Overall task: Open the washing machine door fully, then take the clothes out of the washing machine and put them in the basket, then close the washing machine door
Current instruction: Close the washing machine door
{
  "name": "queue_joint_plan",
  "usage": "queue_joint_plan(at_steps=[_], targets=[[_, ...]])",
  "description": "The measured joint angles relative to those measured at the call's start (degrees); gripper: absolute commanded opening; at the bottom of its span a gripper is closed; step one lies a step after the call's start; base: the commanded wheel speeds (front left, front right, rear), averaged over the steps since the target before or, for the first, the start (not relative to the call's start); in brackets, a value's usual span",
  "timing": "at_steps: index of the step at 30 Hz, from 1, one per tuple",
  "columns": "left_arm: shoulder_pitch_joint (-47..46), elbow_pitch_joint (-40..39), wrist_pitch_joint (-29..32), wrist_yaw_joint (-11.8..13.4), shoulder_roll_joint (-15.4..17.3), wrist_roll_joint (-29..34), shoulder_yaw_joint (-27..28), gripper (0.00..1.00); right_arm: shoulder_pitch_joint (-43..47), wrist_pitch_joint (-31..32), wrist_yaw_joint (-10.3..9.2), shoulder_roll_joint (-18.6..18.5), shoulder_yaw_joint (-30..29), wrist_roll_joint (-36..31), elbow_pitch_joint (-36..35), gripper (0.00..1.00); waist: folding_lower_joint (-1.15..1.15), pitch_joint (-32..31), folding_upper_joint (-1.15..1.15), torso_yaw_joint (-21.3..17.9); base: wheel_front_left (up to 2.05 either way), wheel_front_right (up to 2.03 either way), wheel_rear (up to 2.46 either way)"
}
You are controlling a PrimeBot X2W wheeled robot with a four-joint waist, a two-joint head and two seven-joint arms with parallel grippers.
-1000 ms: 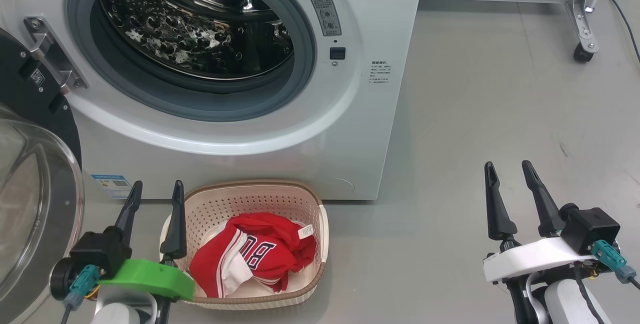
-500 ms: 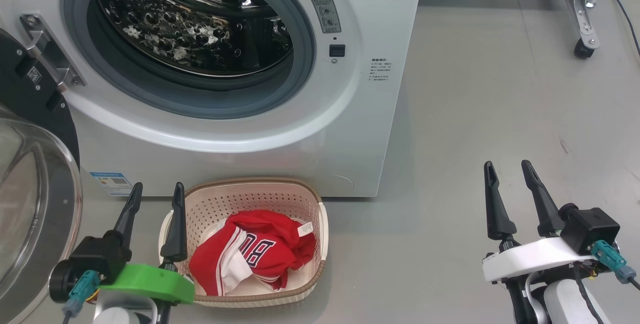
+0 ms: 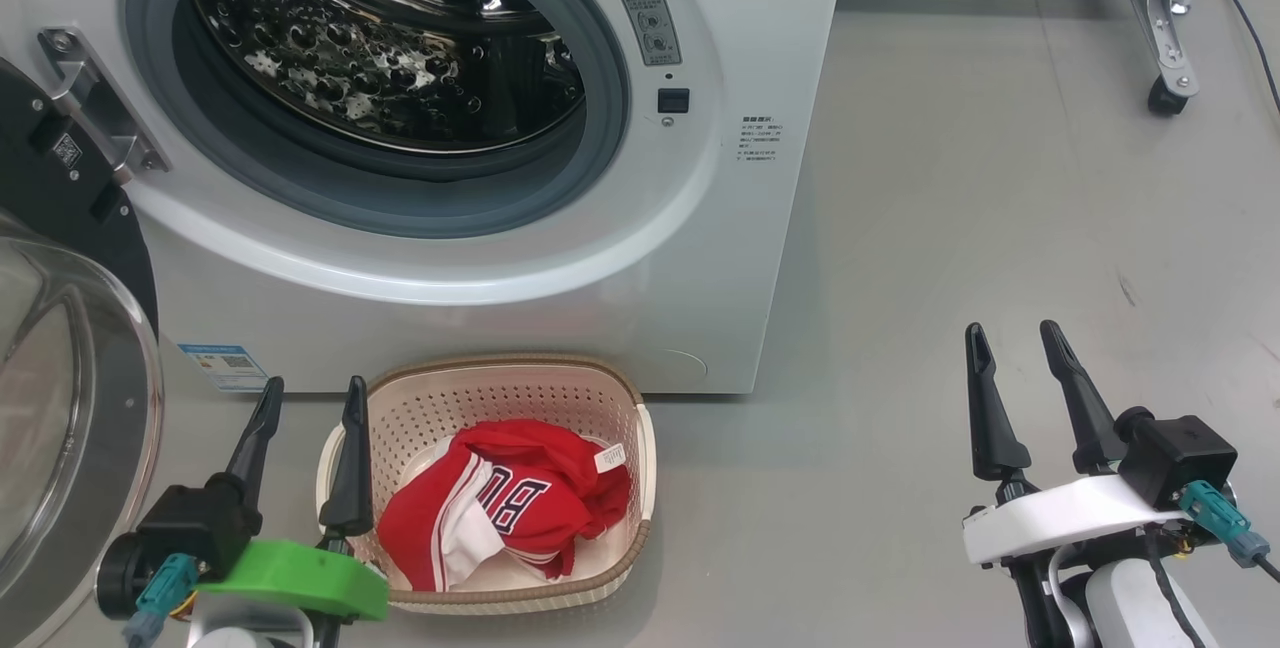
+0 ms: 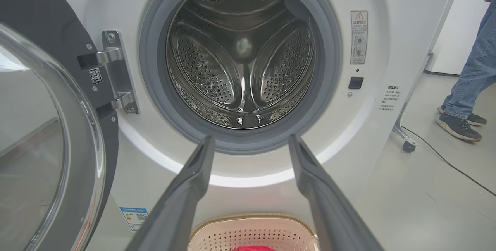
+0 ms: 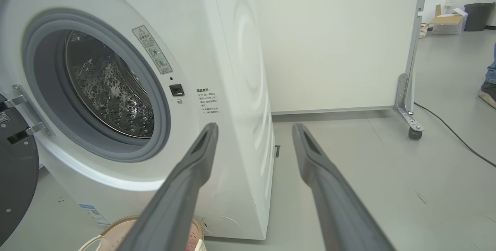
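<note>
Head view. Washing machine door [image 3: 70, 398] at far left, swung well clear of the opening: clear glass bowl bulging toward camera, matte black inner face above it by the steel hinge [image 3: 95, 103]. Probably rigid and fairly heavy, pivoting on that hinge alone. Glass curved and slick, so better pushed on the wide rim at the free edge, far from the hinge, than pinched. Washing machine [image 3: 700, 258] big and white, steel drum [image 3: 380, 58] bare inside the grey gasket [image 3: 400, 203]. Basket [image 3: 505, 375] on the floor just in front of the machine, cream, perforated, brown rim. Clothes [image 3: 500, 513] bundled inside it: red, white stripes, white block numerals, small white tag. Soft, light, floppy; no more handling needed, by the look of it. Left claw [image 3: 313, 386] spread wide, grasping nothing, low between door and basket, inner finger crossing the basket's left rim in frame. Right claw [image 3: 1012, 328] likewise spread and empty, well apart over bare floor on the right.

Left wrist view. Straight into the drum: perforated steel, raised paddles, no red inside. Door glass and dark rim at left, hinge bracket beside the gasket. Basket top plus a sliver of red at bottom edge. Legs of a person [image 4: 469, 76] at far right.

Right wrist view. Machine front seen obliquely, black door face at lower left, basket rim at bottom. Only the door closing left to do, likely a left-claw job.
</note>
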Motion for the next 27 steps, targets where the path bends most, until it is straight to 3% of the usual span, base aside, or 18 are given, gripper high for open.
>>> queue_joint_plan(at_steps=[27], targets=[[0.14, 0.00, 0.00, 0.00, -0.03, -0.04, -0.24, 1.00, 0.00, 0.00, 0.00, 0.08, 0.41, -0.08, 0.01, 1.00, 0.00, 0.67, 0.00, -0.16, -0.31, 0.31, -0.01]])
